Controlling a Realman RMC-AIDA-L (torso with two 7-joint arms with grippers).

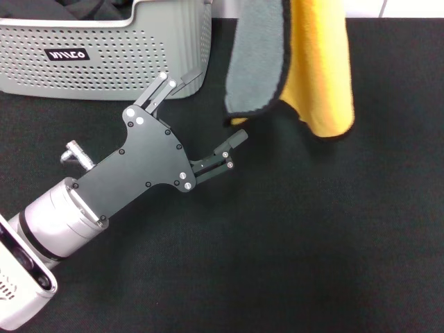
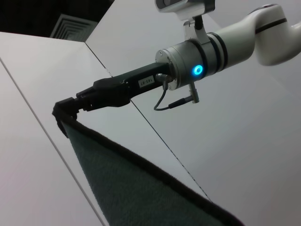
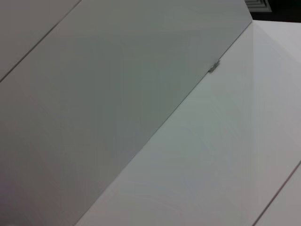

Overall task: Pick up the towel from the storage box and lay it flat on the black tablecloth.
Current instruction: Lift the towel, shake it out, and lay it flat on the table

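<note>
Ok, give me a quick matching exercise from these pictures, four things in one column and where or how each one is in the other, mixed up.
Things:
1. towel
2. storage box
3. left gripper
4. right gripper

States:
A. open, well above the black tablecloth
B. hanging in the air
C. pinching a corner of cloth
D. standing at the far left of the cloth

Pairs: 1-B, 2-D, 3-A, 4-C

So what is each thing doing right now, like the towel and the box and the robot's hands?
towel: hanging in the air, out of the box, grey and yellow sides showing
storage box: upright on the cloth, something dark inside
black tablecloth: spread flat, nothing laid on it yet
left gripper: open, raised beside the towel
right gripper: shut on a towel corner
</note>
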